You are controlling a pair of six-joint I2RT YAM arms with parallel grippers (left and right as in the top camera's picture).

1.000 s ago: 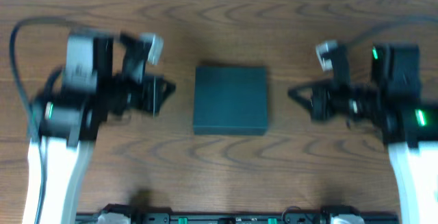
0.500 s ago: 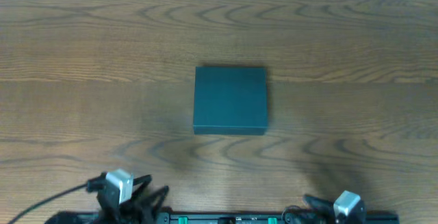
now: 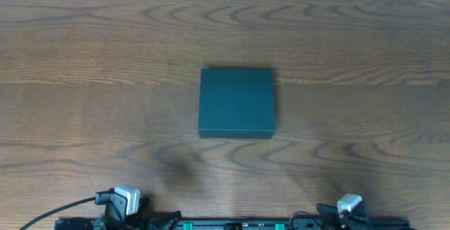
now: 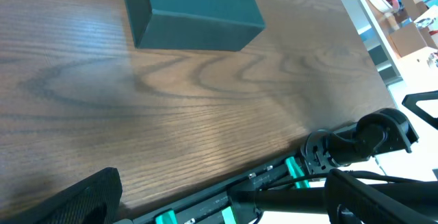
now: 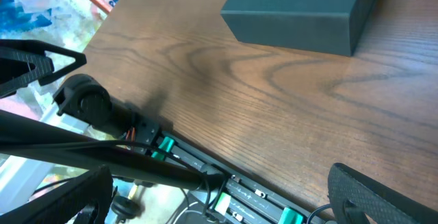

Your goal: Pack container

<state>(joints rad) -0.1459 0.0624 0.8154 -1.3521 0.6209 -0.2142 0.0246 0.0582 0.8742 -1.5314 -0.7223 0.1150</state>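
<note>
Container [image 3: 235, 103] closed, contents hidden. Right end effector [image 5: 219, 177] spread wide; left end effector [image 3: 125, 200]: cannot tell.

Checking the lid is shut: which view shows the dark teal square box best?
Overhead: the dark teal matte square box shows whole, all four edges, lid lying flat. The left wrist view crops it at the top edge; the right wrist view too, showing only both near corners.
</note>
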